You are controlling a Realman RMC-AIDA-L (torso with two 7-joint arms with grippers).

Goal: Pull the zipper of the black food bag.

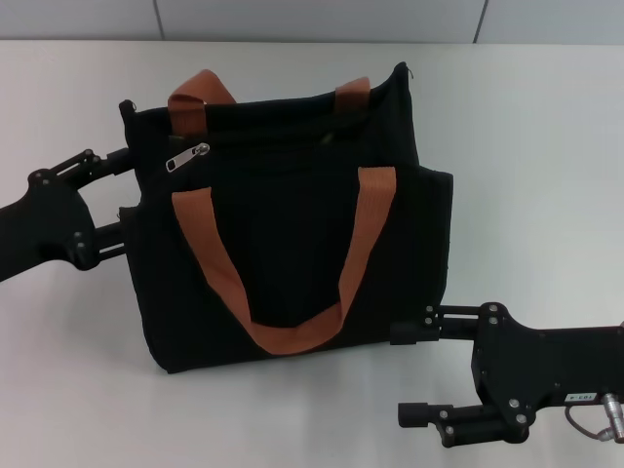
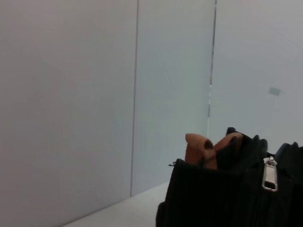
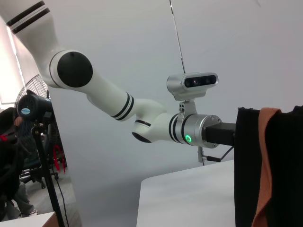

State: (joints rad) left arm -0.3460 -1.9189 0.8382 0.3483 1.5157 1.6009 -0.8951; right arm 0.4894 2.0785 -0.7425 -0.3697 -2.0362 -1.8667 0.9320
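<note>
The black food bag (image 1: 292, 244) stands on the white table, with one orange-brown handle (image 1: 292, 336) hanging down its front and another (image 1: 200, 93) at its top. The silver zipper pull (image 1: 185, 156) lies at the left end of the zip line on the upper edge. It also shows in the left wrist view (image 2: 270, 174). My left gripper (image 1: 129, 190) is open, with its fingers against the bag's left side, just left of the pull. My right gripper (image 1: 404, 374) is open at the bag's lower right corner, with its upper finger (image 1: 414, 331) touching the fabric.
The white table (image 1: 526, 146) stretches around the bag to a pale wall behind. In the right wrist view, the left arm (image 3: 142, 120) reaches to the bag (image 3: 284, 189), and a fan on a stand (image 3: 33, 109) is off the table.
</note>
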